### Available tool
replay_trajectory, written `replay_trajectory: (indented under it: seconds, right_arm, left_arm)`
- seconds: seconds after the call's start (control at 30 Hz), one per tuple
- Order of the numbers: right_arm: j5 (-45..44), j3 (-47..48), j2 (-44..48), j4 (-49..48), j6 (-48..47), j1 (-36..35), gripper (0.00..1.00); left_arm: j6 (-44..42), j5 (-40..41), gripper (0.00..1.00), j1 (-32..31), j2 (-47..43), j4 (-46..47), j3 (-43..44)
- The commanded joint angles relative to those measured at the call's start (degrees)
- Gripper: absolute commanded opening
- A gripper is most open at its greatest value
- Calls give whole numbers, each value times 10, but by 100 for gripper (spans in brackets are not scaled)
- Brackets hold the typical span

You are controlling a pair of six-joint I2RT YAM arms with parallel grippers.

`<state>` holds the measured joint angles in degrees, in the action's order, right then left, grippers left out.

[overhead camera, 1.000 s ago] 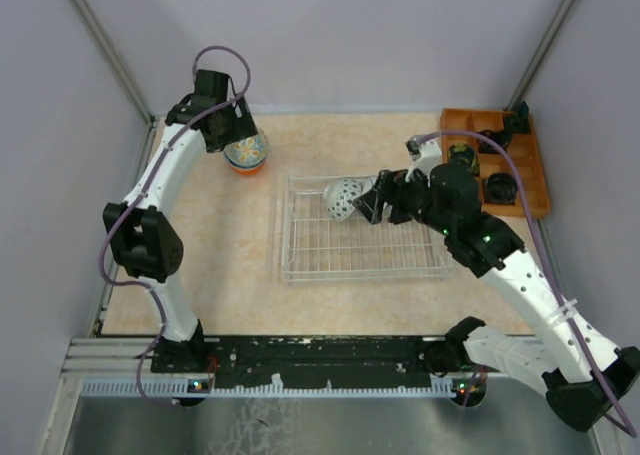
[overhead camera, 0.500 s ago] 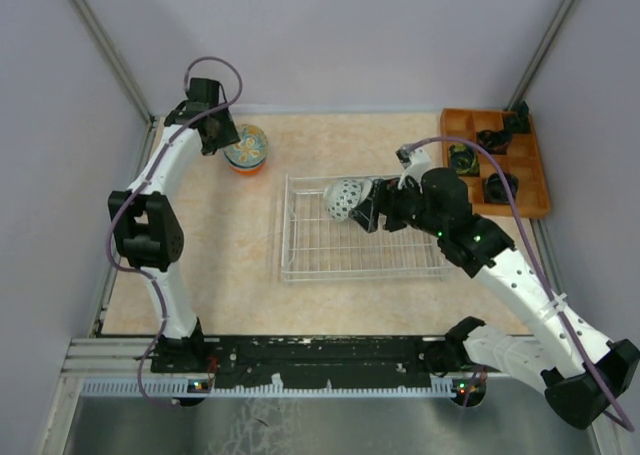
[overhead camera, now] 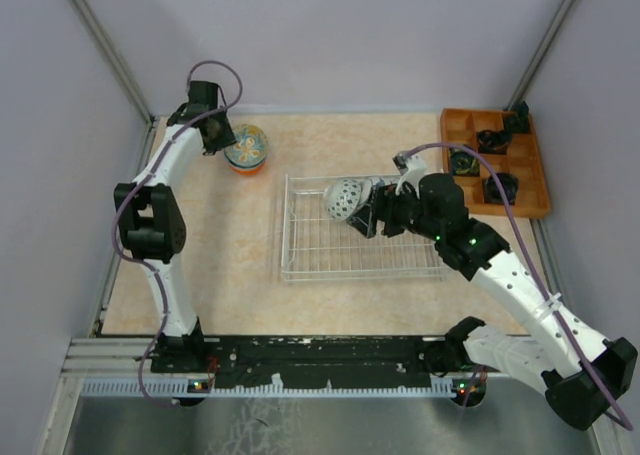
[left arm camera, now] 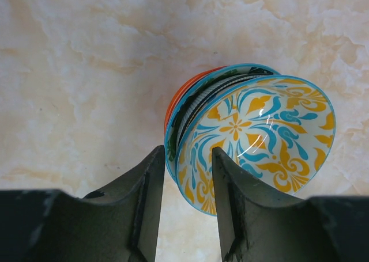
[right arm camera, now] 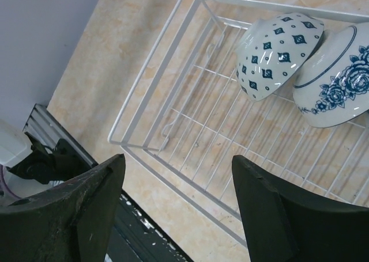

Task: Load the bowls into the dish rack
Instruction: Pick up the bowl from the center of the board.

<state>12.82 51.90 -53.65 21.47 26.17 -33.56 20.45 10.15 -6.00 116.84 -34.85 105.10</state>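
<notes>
At the far left of the counter [overhead camera: 230,235], the left gripper [left arm camera: 187,151] sits low against a stack of bowls [overhead camera: 246,147]. Its two fingers [left arm camera: 147,204] straddle the near rim, one outside the stack and one over the inside of the top bowl [left arm camera: 259,129], which has a yellow and blue flower pattern. The jaws are drawn in to a narrow gap with the rims between them, but whether they actually pinch the ceramic I cannot tell. The stack is nested and leans a little, and an orange bowl [left arm camera: 183,94] shows as a sliver at the bottom. The dish rack [overhead camera: 340,250] lies flat in the middle of the counter, and the right gripper [right arm camera: 177,161] hovers over it with its jaws spread wide and nothing between them. Two bowls are in the rack along its far side: a diamond-patterned bowl [right arm camera: 277,52] and a rose-patterned bowl [right arm camera: 337,80]. Both are tipped on their sides and touch each other (only the diamond one shows clearly from above). Well to the right, an orange tray [overhead camera: 530,190] holds a few black items [overhead camera: 497,187] in its compartments, apart from the rack.
</notes>
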Motion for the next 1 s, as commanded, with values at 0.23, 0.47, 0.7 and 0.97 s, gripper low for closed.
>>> replay_trajectory:
  seconds: [0.23,0.47,0.7,0.97]
  right_arm:
    - [25,-10,12,-46,17,4,74]
    - [38,-17,7,-59,22,4,74]
    - [46,-23,3,-71,29,4,73]
    - [60,-1,-18,-75,24,4,72]
  left_arm:
    - [-8,-17,18,4,2,18,16]
    - [-2,-17,0,4,-18,7,14]
    - [9,-29,0,5,-51,-4,17]
    - [18,-46,0,5,-74,-20,28]
